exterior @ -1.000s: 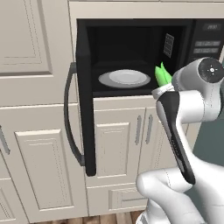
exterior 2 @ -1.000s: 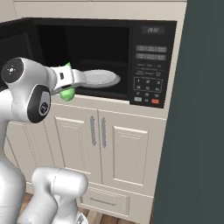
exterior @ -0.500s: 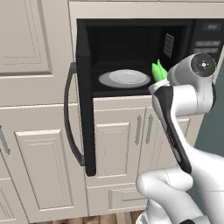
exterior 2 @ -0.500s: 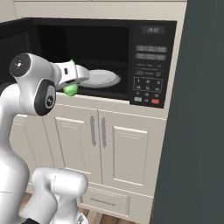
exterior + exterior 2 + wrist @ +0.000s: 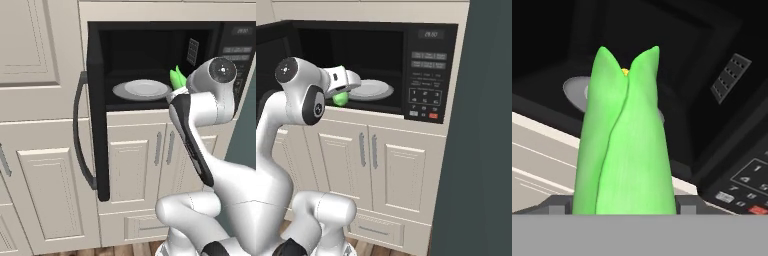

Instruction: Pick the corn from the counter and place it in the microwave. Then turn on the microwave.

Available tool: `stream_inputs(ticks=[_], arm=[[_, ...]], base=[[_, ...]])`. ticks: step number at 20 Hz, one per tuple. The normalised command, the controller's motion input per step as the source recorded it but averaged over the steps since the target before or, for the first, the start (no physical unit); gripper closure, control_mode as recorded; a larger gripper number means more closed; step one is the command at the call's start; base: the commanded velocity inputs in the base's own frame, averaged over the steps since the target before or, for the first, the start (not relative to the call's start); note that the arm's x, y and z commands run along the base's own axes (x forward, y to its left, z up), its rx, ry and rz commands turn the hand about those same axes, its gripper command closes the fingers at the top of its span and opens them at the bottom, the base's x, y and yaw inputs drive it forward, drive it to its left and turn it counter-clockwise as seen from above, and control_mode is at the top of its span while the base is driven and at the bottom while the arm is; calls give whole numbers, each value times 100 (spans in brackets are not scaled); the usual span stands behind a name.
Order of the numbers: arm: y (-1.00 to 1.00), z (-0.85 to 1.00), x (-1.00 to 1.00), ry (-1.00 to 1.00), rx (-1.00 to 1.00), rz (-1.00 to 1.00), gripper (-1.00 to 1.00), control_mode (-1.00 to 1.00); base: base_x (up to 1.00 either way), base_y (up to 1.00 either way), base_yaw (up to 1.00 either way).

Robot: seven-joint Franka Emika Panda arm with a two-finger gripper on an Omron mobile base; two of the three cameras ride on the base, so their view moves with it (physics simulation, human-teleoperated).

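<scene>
My gripper [image 5: 624,206] is shut on the corn [image 5: 624,145], a bright green cob whose pointed husk tips face the open microwave [image 5: 150,50]. In the left base view the corn [image 5: 177,78] pokes up above the wrist at the right front edge of the cavity. From the right base view the corn [image 5: 340,98] hangs under the gripper [image 5: 345,92], just left of the white plate [image 5: 371,90]. The plate [image 5: 142,90] lies bare inside the dark cavity. The counter is out of view.
The microwave door [image 5: 97,125] stands swung open to the left, its curved grey handle [image 5: 80,135] facing out. The keypad [image 5: 426,75] with a red button [image 5: 433,116] sits right of the cavity. Cream cabinet doors [image 5: 386,175] are below, and a dark grey wall [image 5: 486,150] stands at right.
The hand has risen and pushed forward toward the microwave opening, carrying the corn with it. The grip is unchanged.
</scene>
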Motion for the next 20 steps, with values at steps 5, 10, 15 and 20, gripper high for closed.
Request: stream_inputs(ticks=[5, 10, 15, 20], arm=[[1, 0, 25, 0, -1, 0, 100, -100], [2, 0, 19, 0, 0, 0, 100, -100], [1, 0, 20, 1, 0, 0, 100, -100], [0, 0, 22, 0, 0, 0, 100, -100]], base=[[0, 0, 0], [0, 0, 0], [0, 0, 0], [0, 0, 0]])
